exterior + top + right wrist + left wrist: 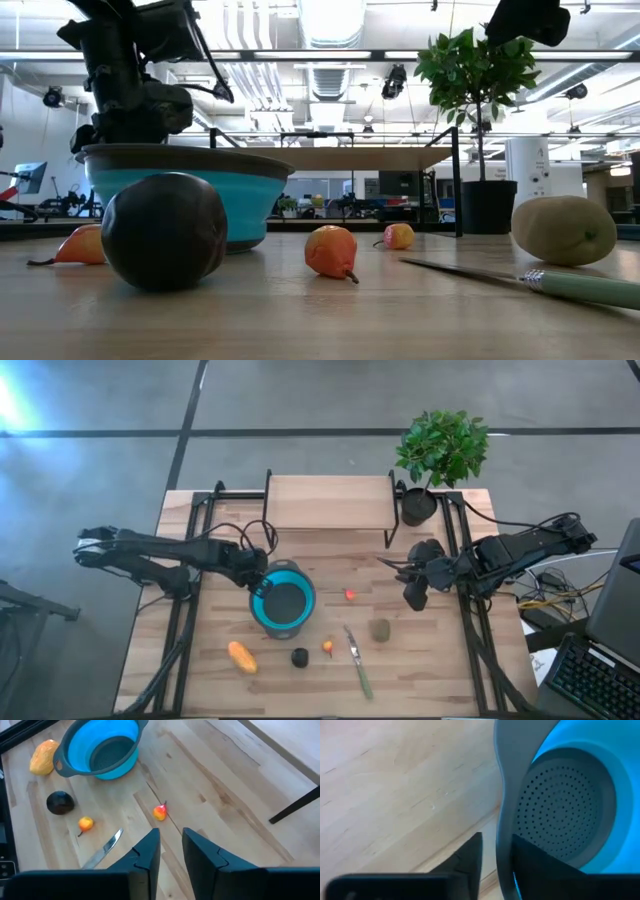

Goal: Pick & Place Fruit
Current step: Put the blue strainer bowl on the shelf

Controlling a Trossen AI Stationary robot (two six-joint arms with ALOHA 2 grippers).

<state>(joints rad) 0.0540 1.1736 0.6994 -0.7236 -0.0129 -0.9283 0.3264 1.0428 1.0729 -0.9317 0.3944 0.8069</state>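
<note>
A blue bowl [300, 582] with a grey inside stands on the wooden table. My left gripper [262, 584] is at its left rim, shut on it. Near the front edge lie an elongated orange-yellow fruit [241, 657], a black round fruit [300, 656] and a tiny orange fruit [328, 647]. A tiny red fruit [350, 595] lies right of the bowl. An olive-brown oval fruit [379, 629] lies nearer. My right gripper [385, 563] hovers right of the red fruit [159, 812], partly open and empty. My left gripper holds the bowl's grey rim [503, 827] at the bowl's left side. One finger [470, 857] is outside the bowl and one finger [540, 867] is inside. The fingers come slanting down from the table's left. The bowl rests level on the table.
A green-handled knife [358, 662] lies between the tiny orange and olive-brown fruits. A wooden shelf [328, 502] and a potted plant [438, 455] stand at the back. Black frame rails [455, 550] run along both table sides.
</note>
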